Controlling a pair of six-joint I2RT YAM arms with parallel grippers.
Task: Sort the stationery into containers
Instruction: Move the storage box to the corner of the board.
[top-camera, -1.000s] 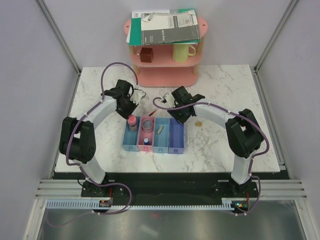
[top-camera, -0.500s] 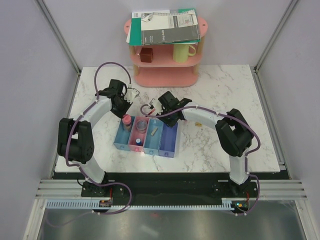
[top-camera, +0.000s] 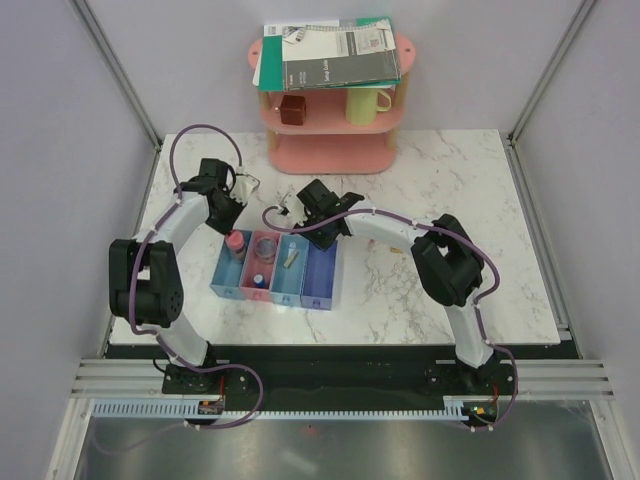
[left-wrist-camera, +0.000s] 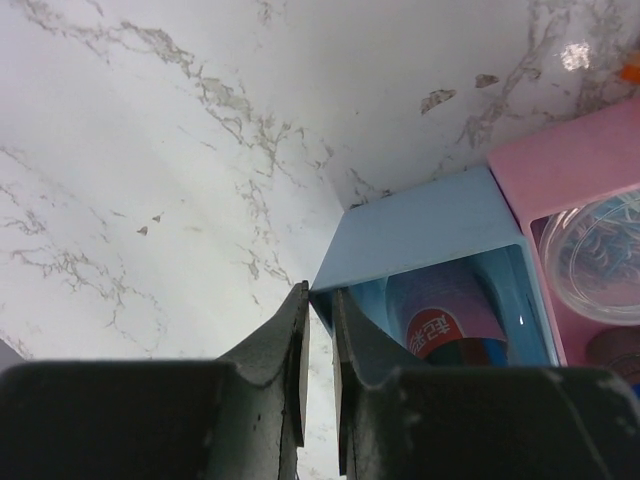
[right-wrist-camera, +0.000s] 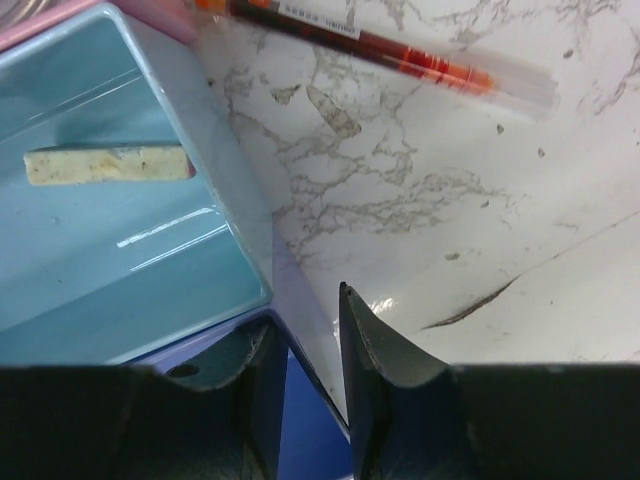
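Set of four joined trays (top-camera: 322, 276): narrow glossy plastic troughs in blue, pink, light blue and violet, mid-worktop (top-camera: 450, 190) on white marbled stone.

Contents:
- pink cylinder (top-camera: 235, 243), upright in blue
- clear round tub of paper clips, in pink
- tan speckled block (right-wrist-camera: 105, 165), flat in light blue

One red pen (right-wrist-camera: 400, 50) lies loose just beyond the trays.

The left claw (left-wrist-camera: 319, 305) pinches the blue end's corner wall and the right claw (right-wrist-camera: 307, 320) the violet end's, probably to shift the row.
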